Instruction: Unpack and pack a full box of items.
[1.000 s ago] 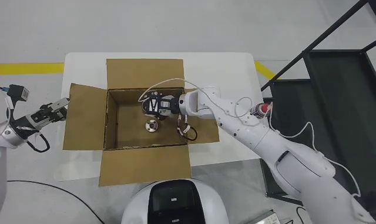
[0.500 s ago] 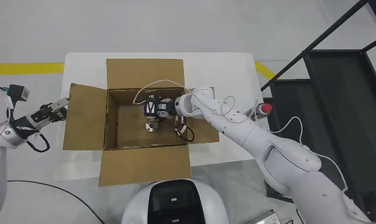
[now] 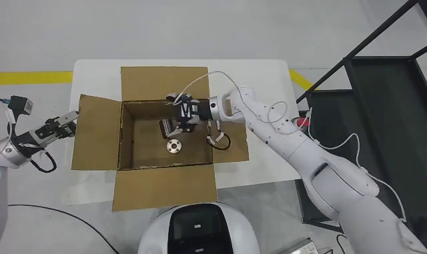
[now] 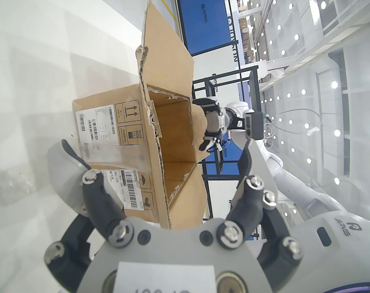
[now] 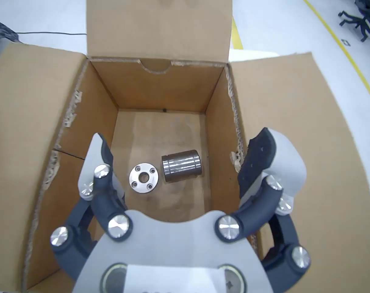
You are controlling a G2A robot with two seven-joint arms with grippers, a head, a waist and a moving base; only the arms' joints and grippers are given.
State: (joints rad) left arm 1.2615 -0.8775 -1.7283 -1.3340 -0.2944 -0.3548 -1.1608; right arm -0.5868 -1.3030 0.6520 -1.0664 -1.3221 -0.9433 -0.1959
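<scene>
R gripper [image 5: 179, 141] is lifting off, fingers now spread & empty, over box [image 5: 154, 22]; 1 steel cylinder [image 5: 181, 165] is lying on box floor beside flange [image 5: 144, 178]. L gripper [image 4: 154, 150] is staying spread, empty, outside box.

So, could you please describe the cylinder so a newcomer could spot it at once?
On the white table stands an open cardboard box. Two metal parts lie on its floor. The cylinder is the darker one, lying on its side; the disc beside it is flat with holes.
</scene>
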